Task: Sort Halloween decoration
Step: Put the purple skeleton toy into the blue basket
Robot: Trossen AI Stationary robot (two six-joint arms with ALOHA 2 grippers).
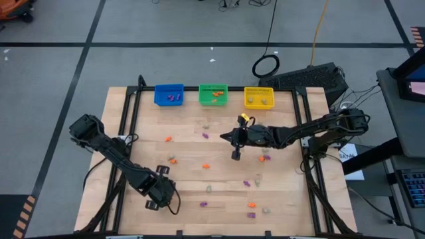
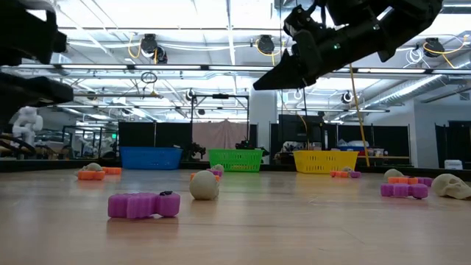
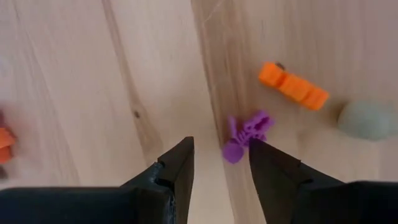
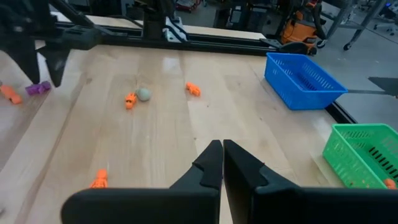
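Small purple, orange and pale beige-grey trinkets lie scattered flat on the wooden table [image 1: 219, 212]. My left gripper [image 3: 221, 158] hovers open near the table's near left corner [image 1: 154, 201]. A purple trinket [image 3: 247, 133] lies on the wood just ahead of its fingertips, beside one finger, with an orange one [image 3: 293, 87] and a beige-grey one [image 3: 368, 119] farther off. My right gripper [image 4: 222, 163] is shut on nothing, raised over the table's middle [image 1: 232, 137] [image 2: 294, 70] and pointing toward the left side.
Blue bin [image 1: 169, 95], green bin [image 1: 213, 94] and yellow bin [image 1: 259, 97] stand in a row along the far edge, each with a few trinkets inside. A black frame rail [image 1: 130, 113] borders the table. Open wood lies between the two arms.
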